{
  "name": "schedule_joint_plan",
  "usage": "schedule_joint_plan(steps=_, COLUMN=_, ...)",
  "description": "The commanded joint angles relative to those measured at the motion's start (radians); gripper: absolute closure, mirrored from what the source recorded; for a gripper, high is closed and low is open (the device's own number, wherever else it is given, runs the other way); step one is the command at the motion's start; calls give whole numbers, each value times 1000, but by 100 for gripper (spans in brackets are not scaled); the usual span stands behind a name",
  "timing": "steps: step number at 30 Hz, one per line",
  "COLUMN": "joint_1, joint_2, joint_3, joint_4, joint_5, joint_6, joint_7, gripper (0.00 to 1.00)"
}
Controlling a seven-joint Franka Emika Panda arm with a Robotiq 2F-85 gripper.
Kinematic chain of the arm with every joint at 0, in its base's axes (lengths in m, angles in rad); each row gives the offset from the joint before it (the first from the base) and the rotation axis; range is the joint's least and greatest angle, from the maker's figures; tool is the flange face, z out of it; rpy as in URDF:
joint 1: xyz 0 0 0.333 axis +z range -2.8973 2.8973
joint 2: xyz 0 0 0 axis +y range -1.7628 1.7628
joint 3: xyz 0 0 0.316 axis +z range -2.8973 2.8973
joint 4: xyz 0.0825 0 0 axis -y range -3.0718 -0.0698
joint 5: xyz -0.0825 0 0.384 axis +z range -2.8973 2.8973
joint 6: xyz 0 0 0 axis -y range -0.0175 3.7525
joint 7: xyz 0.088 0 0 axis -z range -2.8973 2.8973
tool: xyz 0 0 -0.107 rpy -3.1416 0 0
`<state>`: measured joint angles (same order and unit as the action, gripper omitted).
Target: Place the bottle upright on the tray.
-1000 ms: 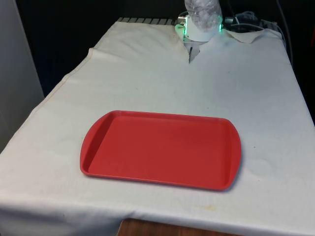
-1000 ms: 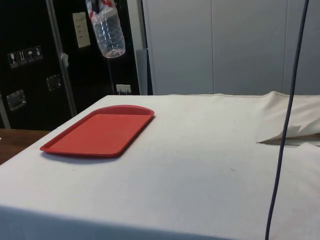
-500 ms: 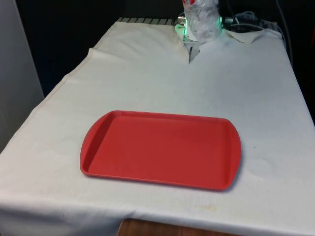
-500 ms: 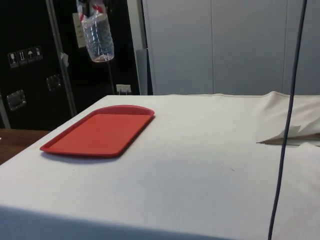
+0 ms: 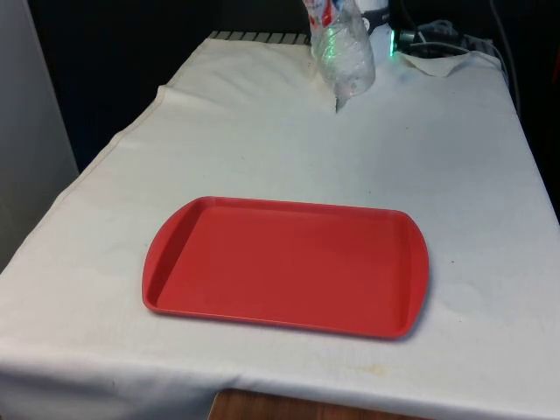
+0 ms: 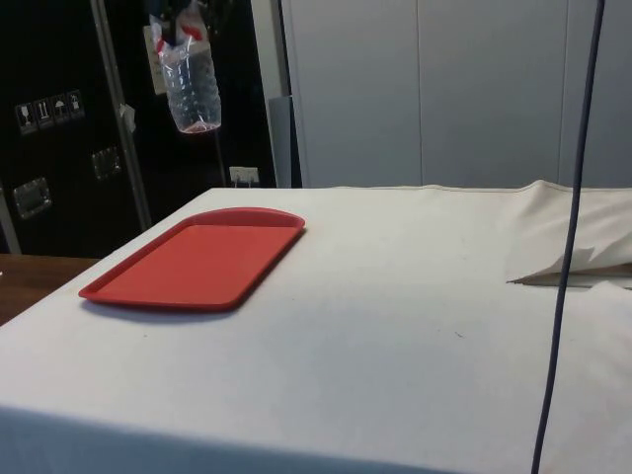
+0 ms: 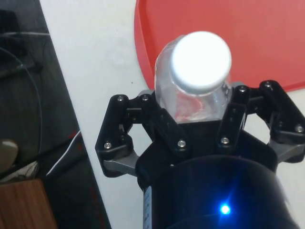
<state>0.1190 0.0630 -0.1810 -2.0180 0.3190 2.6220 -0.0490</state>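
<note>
We see the black two-finger gripper closed on the neck end of a clear, crinkled plastic bottle with a white cap and a red label, its fingers pressed against either side just below the cap. In the side view the bottle hangs cap-up in the air, roughly upright, well above the flat red plastic tray with rounded corners and touching nothing beneath it. In the front view we find the bottle high at the table's far end, tilted slightly, beyond the tray, which lies flat on the white cloth-covered table towards the near edge. In the wrist view we look down past the white cap and see a corner of the tray under it, with white cloth beside.
</note>
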Motion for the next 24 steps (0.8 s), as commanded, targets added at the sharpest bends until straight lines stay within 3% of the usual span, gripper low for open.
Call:
schedule_joint_plan(steps=1, joint_1=0, joint_2=5, joint_3=2, joint_4=-5, joint_5=13, joint_6=28, joint_7=-18, gripper=100)
schedule_joint_plan(steps=7, joint_1=-5, joint_2=23, joint_3=3, joint_4=-18, joint_5=17, joint_6=85, joint_7=-50, gripper=100)
schedule_joint_plan(steps=8, joint_1=-5, joint_2=24, joint_3=-1, joint_4=-13, joint_5=0, joint_6=67, joint_7=-35, gripper=100)
schedule_joint_plan(steps=10, joint_1=-8, joint_2=30, joint_3=4, joint_4=-27, joint_5=23, joint_6=112, joint_7=-61, gripper=100)
schedule_joint_plan(steps=15, joint_1=-11, joint_2=43, joint_3=5, joint_4=-39, joint_5=30, joint_6=151, joint_7=-75, gripper=100)
schedule_joint_plan(steps=17, joint_1=-11, joint_2=46, joint_3=-2, joint_4=-40, joint_5=8, joint_6=144, joint_7=-60, gripper=100)
schedule_joint_plan(steps=18, joint_1=-12, joint_2=50, joint_3=5, joint_4=-43, joint_5=30, joint_6=166, joint_7=-79, gripper=100)
schedule_joint_plan(steps=24, joint_1=-12, joint_2=71, joint_3=-1, joint_4=-48, joint_5=8, joint_6=194, joint_7=-71, gripper=100)
